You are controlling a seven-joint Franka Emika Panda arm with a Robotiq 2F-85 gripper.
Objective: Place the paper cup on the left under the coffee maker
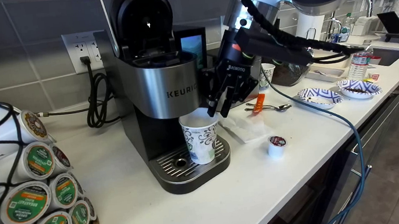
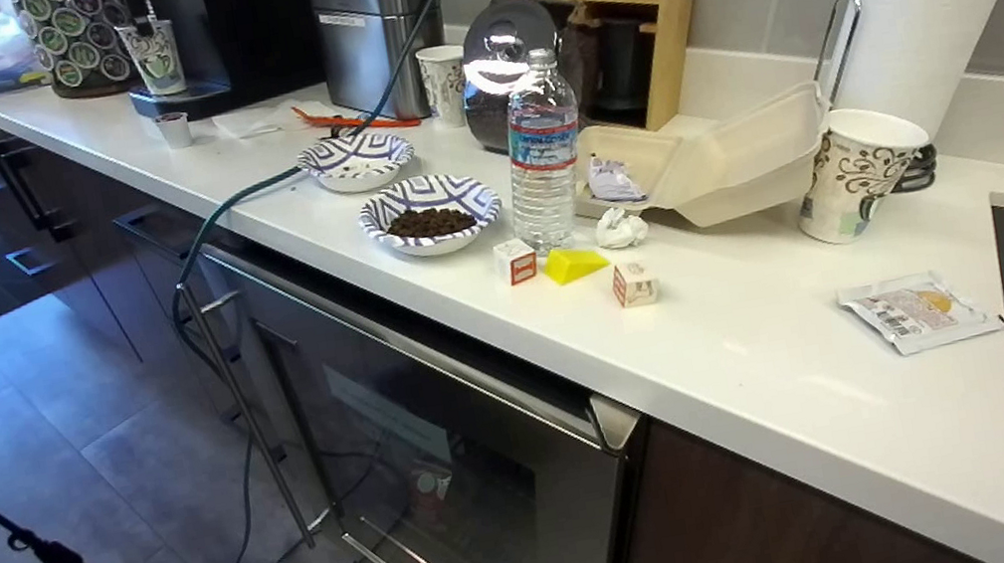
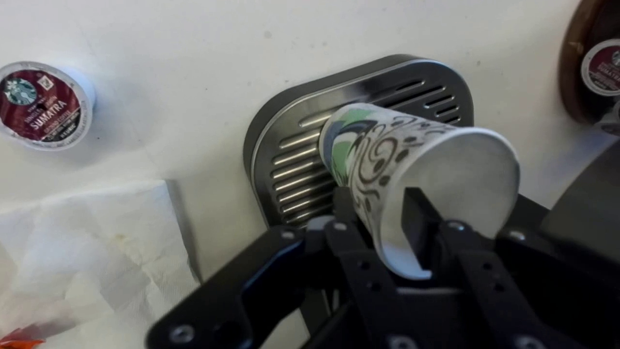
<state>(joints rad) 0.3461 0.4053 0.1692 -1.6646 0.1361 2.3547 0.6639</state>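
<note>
The white paper cup (image 1: 202, 142) with a swirl and blue-green print stands upright on the grated drip tray (image 1: 171, 175) of the coffee maker (image 1: 157, 90), below its spout housing. The cup (image 2: 155, 59) and the black coffee maker (image 2: 260, 28) also show in an exterior view. The machine's domed black top is raised. My gripper (image 1: 218, 113) is at the cup's rim from above. In the wrist view, the gripper (image 3: 378, 198) has one finger inside the cup (image 3: 382, 150) and one outside. The fingers are apart, with a gap around the wall.
A coffee pod (image 1: 276, 146) and a napkin (image 1: 248, 125) lie beside the machine. A rack of pods (image 1: 28, 201) stands on its other side. Spoons (image 1: 276, 108), an orange strip (image 1: 258, 103), patterned dishes (image 2: 431, 217), a bottle (image 2: 542, 154) and a hose (image 1: 347, 121) are along the counter.
</note>
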